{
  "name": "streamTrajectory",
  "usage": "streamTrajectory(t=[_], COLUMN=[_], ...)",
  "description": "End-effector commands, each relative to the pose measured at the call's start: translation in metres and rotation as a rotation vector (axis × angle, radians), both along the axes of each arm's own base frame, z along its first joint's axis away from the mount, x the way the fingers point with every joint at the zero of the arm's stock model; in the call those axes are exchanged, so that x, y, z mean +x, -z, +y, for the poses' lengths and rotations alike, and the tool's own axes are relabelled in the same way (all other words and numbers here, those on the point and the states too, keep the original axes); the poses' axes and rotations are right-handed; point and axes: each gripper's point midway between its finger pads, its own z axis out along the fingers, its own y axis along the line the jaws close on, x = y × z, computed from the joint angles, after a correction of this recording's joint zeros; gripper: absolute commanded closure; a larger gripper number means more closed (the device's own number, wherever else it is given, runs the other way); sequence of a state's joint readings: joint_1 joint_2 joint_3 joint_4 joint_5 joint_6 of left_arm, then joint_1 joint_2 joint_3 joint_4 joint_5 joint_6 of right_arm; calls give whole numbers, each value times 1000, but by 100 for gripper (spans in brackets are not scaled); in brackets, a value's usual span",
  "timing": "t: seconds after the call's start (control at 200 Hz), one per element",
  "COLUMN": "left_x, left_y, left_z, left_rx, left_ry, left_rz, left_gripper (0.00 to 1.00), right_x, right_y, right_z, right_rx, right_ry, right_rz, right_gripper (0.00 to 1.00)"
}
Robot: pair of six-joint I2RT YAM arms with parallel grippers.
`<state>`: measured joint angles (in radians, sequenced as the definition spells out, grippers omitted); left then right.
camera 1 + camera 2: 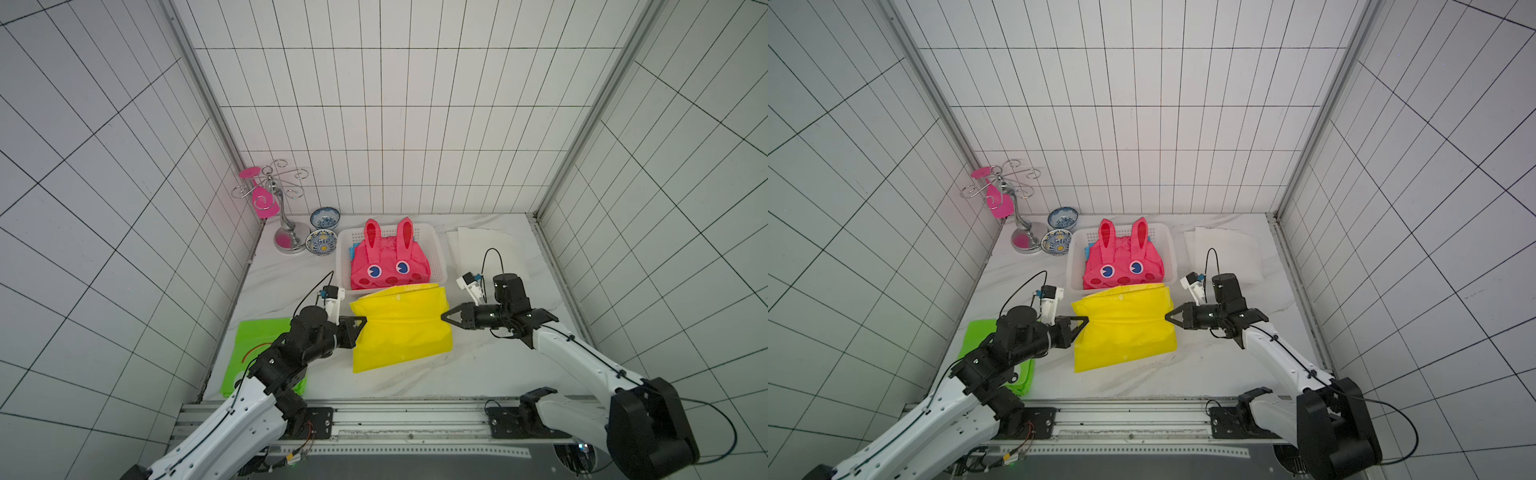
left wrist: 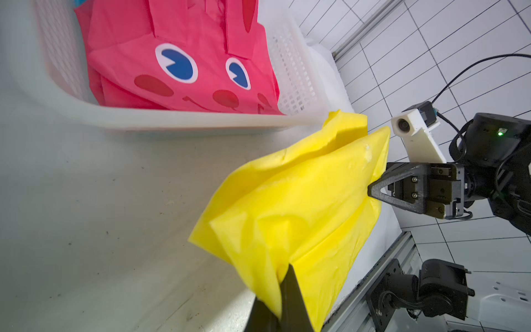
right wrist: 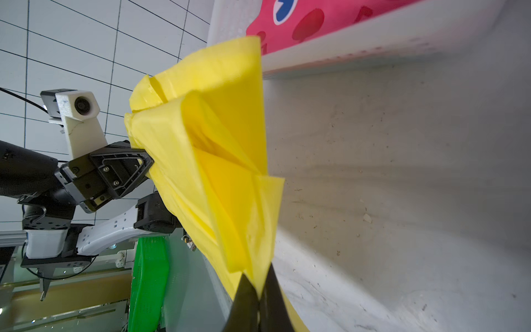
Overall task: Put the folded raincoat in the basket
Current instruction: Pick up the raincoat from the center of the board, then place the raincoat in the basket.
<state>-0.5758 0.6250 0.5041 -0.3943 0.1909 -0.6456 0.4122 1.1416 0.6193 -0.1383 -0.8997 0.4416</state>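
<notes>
Indoors, marbled tabletop (image 1: 478, 365), tiled walls (image 1: 374, 124), white basket (image 1: 441, 262)

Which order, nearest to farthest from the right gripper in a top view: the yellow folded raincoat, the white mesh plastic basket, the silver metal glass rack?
1. yellow folded raincoat: clamped in the right gripper.
2. white mesh plastic basket: just beyond, toward the back wall.
3. silver metal glass rack: far back-left corner.

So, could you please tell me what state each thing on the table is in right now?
yellow raincoat: folded, pinched at both ends, not yet in the basket.
left gripper: shut on yellow raincoat.
right gripper: shut on yellow raincoat.
basket: upright, holding the pink bunny raincoat.
pink bunny raincoat: folded, inside the basket.
far bowl: upright.
near bowl: upright.
</notes>
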Motion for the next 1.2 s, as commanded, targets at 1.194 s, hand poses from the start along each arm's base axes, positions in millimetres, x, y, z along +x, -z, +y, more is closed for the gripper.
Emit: streamTrajectory(t=[1.194], left_x=[255], left_y=[59], left_z=[40], left_rx=[343], left_ry=[-119], left_rz=[217], left_gripper=[100], right_x=[235], right_y=[38], right_z=[23], right_rx=[-250], right_ry=[282], right_rz=[70], right_gripper=[100])
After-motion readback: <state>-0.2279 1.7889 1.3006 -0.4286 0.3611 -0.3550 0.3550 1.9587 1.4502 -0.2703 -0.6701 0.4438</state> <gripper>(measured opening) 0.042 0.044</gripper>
